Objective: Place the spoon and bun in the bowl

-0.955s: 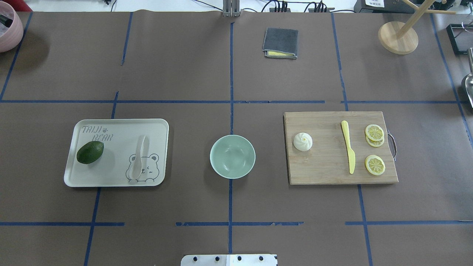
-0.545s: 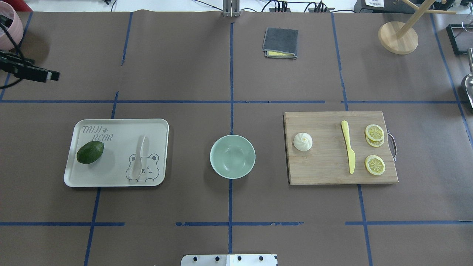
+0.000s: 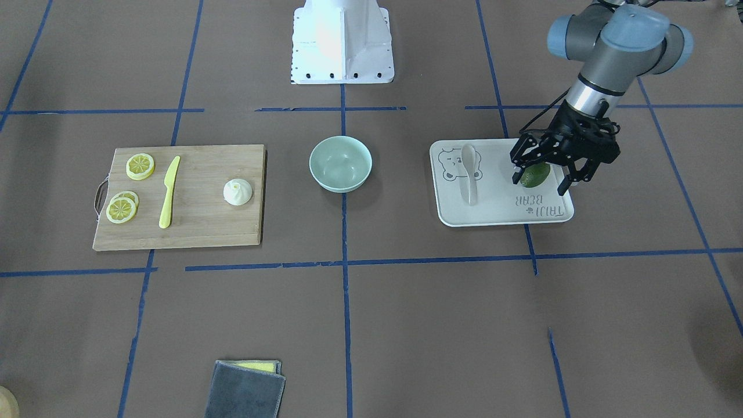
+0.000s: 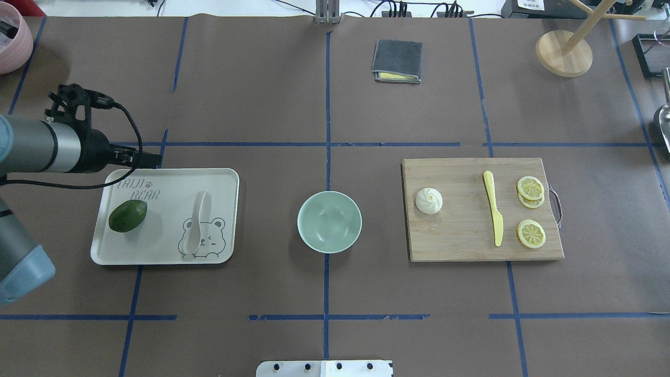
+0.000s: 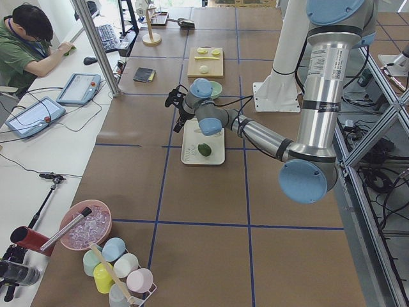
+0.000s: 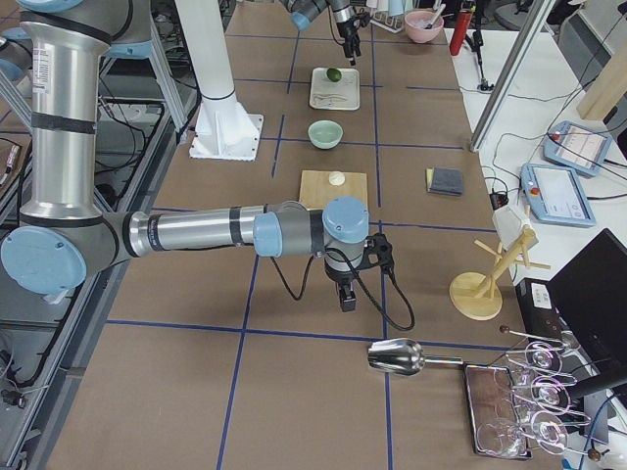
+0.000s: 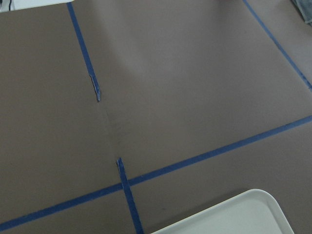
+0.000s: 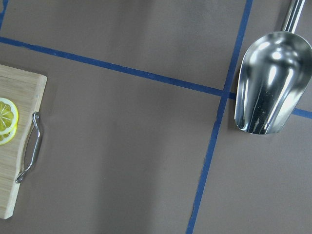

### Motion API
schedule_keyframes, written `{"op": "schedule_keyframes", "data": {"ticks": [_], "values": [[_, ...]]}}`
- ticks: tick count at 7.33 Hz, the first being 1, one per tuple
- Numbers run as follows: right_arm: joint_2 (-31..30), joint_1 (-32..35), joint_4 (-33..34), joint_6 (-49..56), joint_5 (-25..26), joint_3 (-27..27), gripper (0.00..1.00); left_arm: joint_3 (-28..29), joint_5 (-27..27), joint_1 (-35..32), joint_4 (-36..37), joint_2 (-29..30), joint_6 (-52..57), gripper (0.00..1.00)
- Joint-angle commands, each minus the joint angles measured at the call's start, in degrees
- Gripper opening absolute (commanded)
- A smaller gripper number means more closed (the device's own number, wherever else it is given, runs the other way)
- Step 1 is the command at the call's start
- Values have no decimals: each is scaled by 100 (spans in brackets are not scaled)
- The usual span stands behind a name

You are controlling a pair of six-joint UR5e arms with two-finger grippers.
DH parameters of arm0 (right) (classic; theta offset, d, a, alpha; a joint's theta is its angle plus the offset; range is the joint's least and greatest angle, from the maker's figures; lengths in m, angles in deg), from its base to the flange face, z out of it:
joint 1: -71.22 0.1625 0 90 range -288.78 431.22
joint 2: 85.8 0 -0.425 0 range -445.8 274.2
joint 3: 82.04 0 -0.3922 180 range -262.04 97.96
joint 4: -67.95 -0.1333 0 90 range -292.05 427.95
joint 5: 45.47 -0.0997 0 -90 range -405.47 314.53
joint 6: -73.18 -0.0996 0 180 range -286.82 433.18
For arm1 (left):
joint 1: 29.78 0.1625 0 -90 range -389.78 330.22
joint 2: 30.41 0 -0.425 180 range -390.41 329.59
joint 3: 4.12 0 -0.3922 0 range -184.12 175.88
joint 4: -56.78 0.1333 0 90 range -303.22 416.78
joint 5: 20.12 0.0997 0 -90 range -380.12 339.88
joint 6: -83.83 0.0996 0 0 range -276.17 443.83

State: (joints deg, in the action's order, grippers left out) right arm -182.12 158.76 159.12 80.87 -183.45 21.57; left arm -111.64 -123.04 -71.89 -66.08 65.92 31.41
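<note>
The beige spoon (image 4: 198, 220) lies on the white bear tray (image 4: 167, 174), scoop toward me; it also shows in the front view (image 3: 469, 174). The white pleated bun (image 4: 428, 200) sits on the wooden cutting board (image 4: 460, 238). The mint-green bowl (image 4: 329, 221) stands empty between tray and board. My left gripper (image 3: 538, 183) is open and empty, hovering over the tray's outer end near the green fruit (image 3: 540, 173), apart from the spoon. My right gripper (image 6: 346, 297) shows only in the right side view, past the board's outer end; I cannot tell whether it is open or shut.
A yellow knife (image 4: 493, 209) and lemon slices (image 4: 531, 233) lie on the board. A metal scoop (image 8: 270, 83) lies at the far right. A folded grey cloth (image 4: 397, 61) and a wooden stand (image 4: 564, 52) are at the back. A pink bowl (image 4: 10, 42) is at the back left.
My left arm has come into the overhead view from the left and moved over the tray's far left corner. Spoon, bun and bowl have not moved.
</note>
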Motion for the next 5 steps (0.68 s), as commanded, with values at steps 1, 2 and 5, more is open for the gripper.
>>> {"op": "schedule_keyframes", "data": {"ticks": [1,2,5], "values": [[8,0,-3,-4,0,1,100,56,718,884,377,193,-1289,91],[8,0,-3,-4,0,1,100,178,999,1193,377,333,-1819,80],[16,0,6,-13,0,-7,100,556,1116,1451,377,641,-2035,69]]}}
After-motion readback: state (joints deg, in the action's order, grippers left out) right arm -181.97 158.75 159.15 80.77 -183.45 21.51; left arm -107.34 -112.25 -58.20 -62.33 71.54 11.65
